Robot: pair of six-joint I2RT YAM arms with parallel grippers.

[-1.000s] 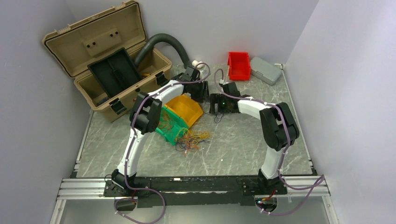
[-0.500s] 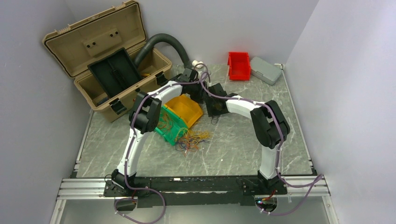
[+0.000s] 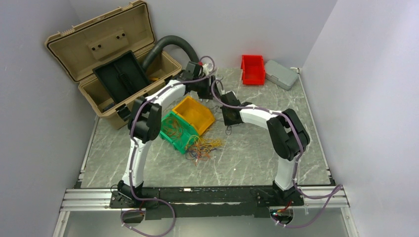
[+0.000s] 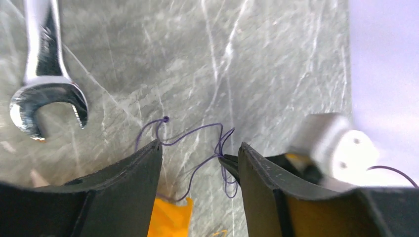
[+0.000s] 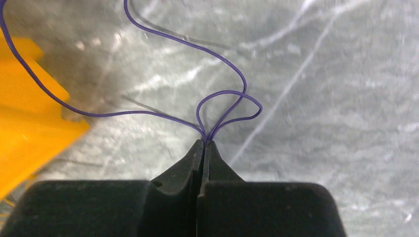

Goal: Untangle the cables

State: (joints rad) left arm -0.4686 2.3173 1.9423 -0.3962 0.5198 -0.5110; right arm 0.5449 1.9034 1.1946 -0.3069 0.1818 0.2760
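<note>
The cables (image 3: 203, 147) lie as a bunch of thin orange, yellow, red and dark wires spilling from the green bin (image 3: 170, 140) onto the table. One thin purple wire (image 5: 227, 91) is away from the bunch, by the yellow bin (image 3: 195, 114). My right gripper (image 5: 204, 142) is shut on a loop of this wire. In the left wrist view the purple wire (image 4: 196, 130) runs across the gap of my open left gripper (image 4: 201, 144), touching neither finger. The right gripper's tip (image 4: 228, 163) sits just beside the left gripper's right finger.
A steel wrench (image 4: 47, 94) lies on the table ahead of the left gripper, and the white part of the right arm is to its right. An open tan toolbox (image 3: 113, 64) and a dark ribbed hose (image 3: 173, 44) stand back left. A red bin (image 3: 253, 69) and a grey box (image 3: 280, 74) stand back right.
The right gripper stayed about where it was and its jaws closed on the purple wire. The left arm moved up.
</note>
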